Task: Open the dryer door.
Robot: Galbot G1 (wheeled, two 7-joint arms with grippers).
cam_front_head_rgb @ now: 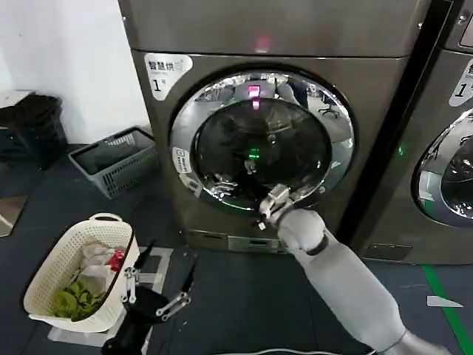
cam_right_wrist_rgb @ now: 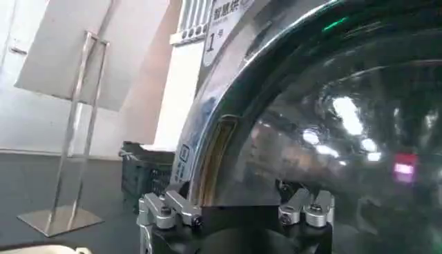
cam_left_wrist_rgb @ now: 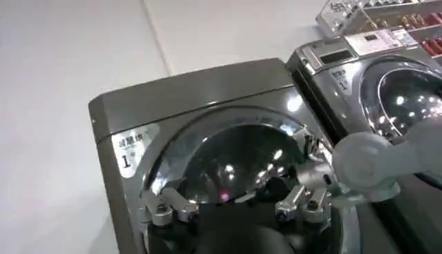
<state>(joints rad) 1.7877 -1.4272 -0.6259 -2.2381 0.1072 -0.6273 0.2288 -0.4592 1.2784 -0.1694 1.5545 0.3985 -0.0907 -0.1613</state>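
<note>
Reaching the dryer door point(cam_front_head_rgb: 222, 111) below label "1" point(cam_front_head_rgb: 157, 83), right end effector point(cam_front_head_rgb: 270, 209) spread; left end effector point(cam_front_head_rgb: 151, 285) spread, parked low.

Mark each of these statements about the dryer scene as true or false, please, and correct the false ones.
1. The dryer door is wide open. False: it sits closed in the front of the machine.
2. The right claw is at the lower rim of the door. True.
3. The left claw is also on the door. False: it hangs low over the floor, beside the white basket.
4. The white basket holds laundry. True: green, white and red items lie in it.
5. The grey basket stands to the right of the dryer. False: it stands on the floor to its left, near the wall.
</note>
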